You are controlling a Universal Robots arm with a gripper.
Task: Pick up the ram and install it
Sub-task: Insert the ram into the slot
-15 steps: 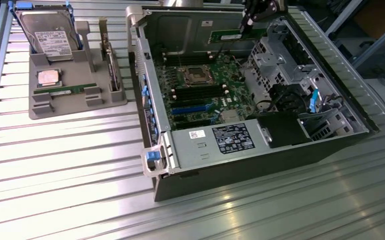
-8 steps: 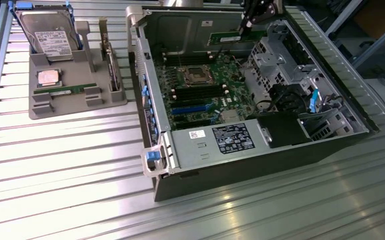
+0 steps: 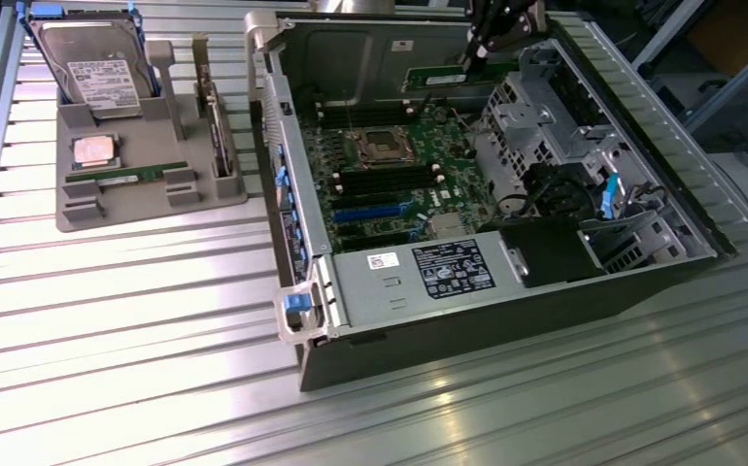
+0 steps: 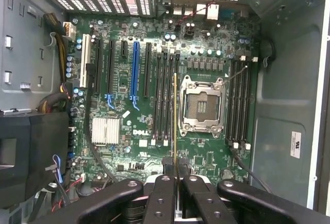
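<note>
Pinching the ram [image 4: 176, 121] edge-on, the claw [image 4: 176, 185] hangs above the memory slots [image 4: 161, 100]; if the stick is skewed, hard to judge here, it could jam entering a slot.

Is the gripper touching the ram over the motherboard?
Touching. In the wrist view the gripper clamps the thin ram edge-on from both sides, with no gap.
</note>
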